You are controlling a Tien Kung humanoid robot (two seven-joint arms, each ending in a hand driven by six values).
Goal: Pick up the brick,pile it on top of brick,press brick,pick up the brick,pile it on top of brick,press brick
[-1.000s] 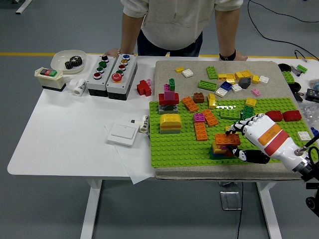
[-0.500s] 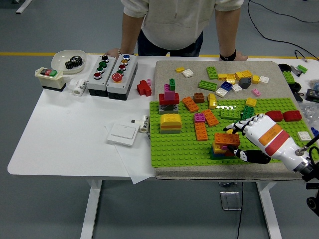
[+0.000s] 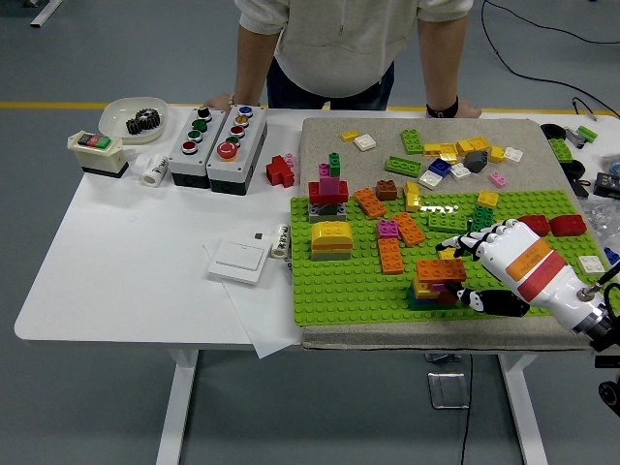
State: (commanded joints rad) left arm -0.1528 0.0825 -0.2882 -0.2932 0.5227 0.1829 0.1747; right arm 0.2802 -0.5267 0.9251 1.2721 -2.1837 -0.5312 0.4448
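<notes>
A small stack of bricks [image 3: 434, 289] stands on the green baseplate [image 3: 349, 281] near its front right, topped by an orange brick [image 3: 441, 270]. My right hand [image 3: 467, 275], white with orange and red bands, comes in from the lower right and sits just right of the stack. Its fingers [image 3: 463, 248] are spread above the orange brick's right end and the thumb [image 3: 477, 299] lies low beside the stack, holding nothing. A yellow-topped stack [image 3: 331, 238] and a red, pink and green tower [image 3: 329, 192] stand further left on the plate.
Loose bricks [image 3: 450, 155] lie scattered on the grey mat behind the plate; red bricks [image 3: 567, 225] at the right. Two button boxes [image 3: 218, 142], a white bowl [image 3: 131, 118] and a white switch [image 3: 238, 260] sit to the left. A person stands opposite, hand [image 3: 451, 109] resting on the far edge.
My right hand stayed in place by the orange brick, its fingers still spread. The brick stays on the stack.
</notes>
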